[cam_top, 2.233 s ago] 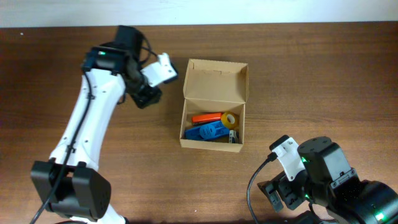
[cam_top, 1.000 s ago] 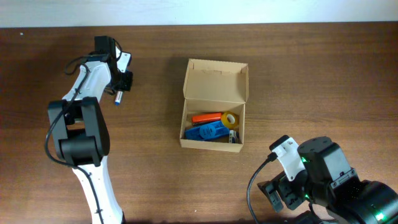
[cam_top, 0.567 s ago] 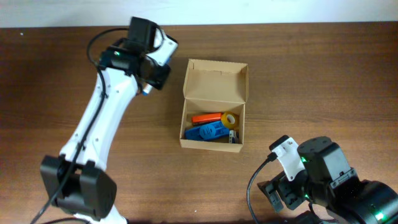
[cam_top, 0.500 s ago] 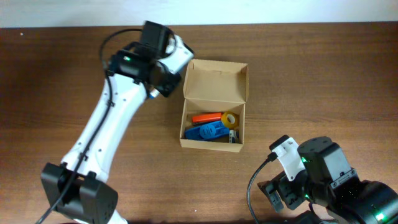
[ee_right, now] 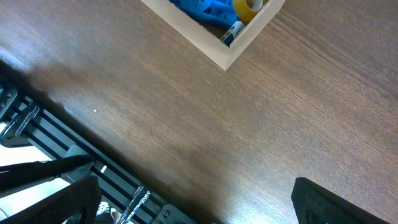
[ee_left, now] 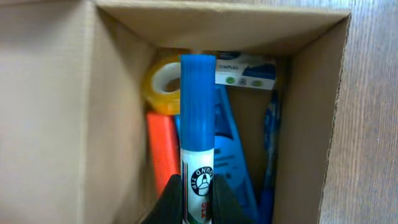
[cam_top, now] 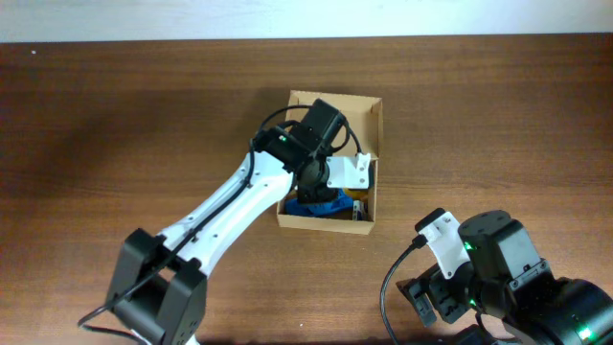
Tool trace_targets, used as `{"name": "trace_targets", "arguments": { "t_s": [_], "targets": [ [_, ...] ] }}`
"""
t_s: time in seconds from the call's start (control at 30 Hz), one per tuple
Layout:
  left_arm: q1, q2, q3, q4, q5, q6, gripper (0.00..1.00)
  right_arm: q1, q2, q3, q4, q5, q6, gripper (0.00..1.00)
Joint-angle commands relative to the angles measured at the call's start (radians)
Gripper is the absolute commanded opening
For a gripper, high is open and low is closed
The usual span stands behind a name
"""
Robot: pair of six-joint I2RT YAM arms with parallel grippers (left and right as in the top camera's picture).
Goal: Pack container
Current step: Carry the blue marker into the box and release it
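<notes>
The tan cardboard container (cam_top: 324,222) stands open at the table's middle, its flap lid up at the back. My left gripper (cam_top: 328,171) is over its inside, shut on a white marker with a blue cap (ee_left: 198,112), seen in the left wrist view (ee_left: 198,194). Below the marker, inside the container (ee_left: 56,112), lie a yellow tape roll (ee_left: 160,84), an orange item (ee_left: 163,152), a blue plastic item (ee_left: 231,163), a blue pen (ee_left: 271,146) and a small staples box (ee_left: 245,70). My right gripper (ee_right: 205,202) is open and empty near the table's front right edge.
The right arm's base (cam_top: 498,273) fills the front right corner. The right wrist view shows the container's front corner (ee_right: 239,45), bare brown wood and a black frame (ee_right: 68,168) beyond the table edge.
My left arm has swung from the left of the table across to the container, carrying the marker, and now reaches over its inside. The right arm has not moved.
</notes>
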Motion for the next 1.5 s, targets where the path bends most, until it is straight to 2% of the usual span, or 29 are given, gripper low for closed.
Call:
{"name": "trace_targets", "arguments": {
  "t_s": [0.0,0.37,0.4,0.43,0.5,0.57,0.8,0.9,0.93,0.97,1.0,1.03,1.13,1.23,1.3,1.47],
  "targets": [
    [-0.009,0.039,-0.012,0.006,0.04,0.024,0.01,-0.005,-0.003,0.013,0.0,-0.006,0.001,0.99],
    [-0.026,0.069,-0.012,-0.047,0.072,0.047,0.03,-0.005,-0.003,0.013,0.0,-0.006,0.001,0.99],
    [-0.026,0.069,-0.012,-0.047,0.071,0.047,0.13,-0.005,-0.003,0.013,0.001,-0.006,0.001,0.99],
    [-0.026,0.069,-0.012,-0.047,0.066,0.047,0.27,-0.005,-0.003,0.013,0.0,-0.006,0.001,0.99],
    [-0.026,0.069,-0.012,-0.047,0.037,0.046,0.46,-0.005,-0.003,0.013,0.001,-0.006,0.001,0.99],
    [-0.026,0.068,-0.008,-0.047,0.01,0.046,0.48,-0.005,-0.003,0.013,0.001,-0.006,0.001,0.99],
    [-0.026,-0.088,0.027,-0.047,-0.03,0.039,0.47,-0.005,-0.003,0.013,0.0,-0.006,0.001,0.99],
    [-0.015,-0.221,0.027,-0.022,-0.029,0.039,0.3,-0.005,-0.003,0.013,0.0,-0.006,0.001,0.99],
    [-0.006,-0.248,0.027,-0.004,-0.029,0.039,0.22,-0.005,-0.003,0.013,0.0,-0.006,0.001,0.99],
    [0.009,-0.277,0.027,0.017,-0.029,0.039,0.08,-0.005,-0.003,0.013,0.0,-0.006,0.001,0.99],
    [0.031,-0.303,0.027,0.037,-0.024,0.039,0.02,-0.005,-0.003,0.013,0.0,-0.006,0.001,0.99],
    [0.058,-0.325,0.027,0.044,0.002,0.039,0.02,-0.005,-0.003,0.013,0.001,-0.006,0.001,0.99],
    [0.14,-0.365,0.027,0.049,0.199,0.034,0.02,-0.005,-0.003,0.013,0.0,-0.006,0.001,0.99],
    [0.229,-0.369,0.027,0.096,0.225,-0.127,0.02,-0.005,-0.003,0.013,0.0,-0.006,0.001,0.99],
    [0.309,-0.362,0.027,0.092,0.298,-0.145,0.02,-0.005,-0.003,0.013,0.002,-0.006,0.001,0.99],
    [0.383,-0.227,0.028,0.088,0.295,-0.156,0.02,-0.005,-0.003,0.013,0.002,-0.002,0.0,0.99]
  ]
}}
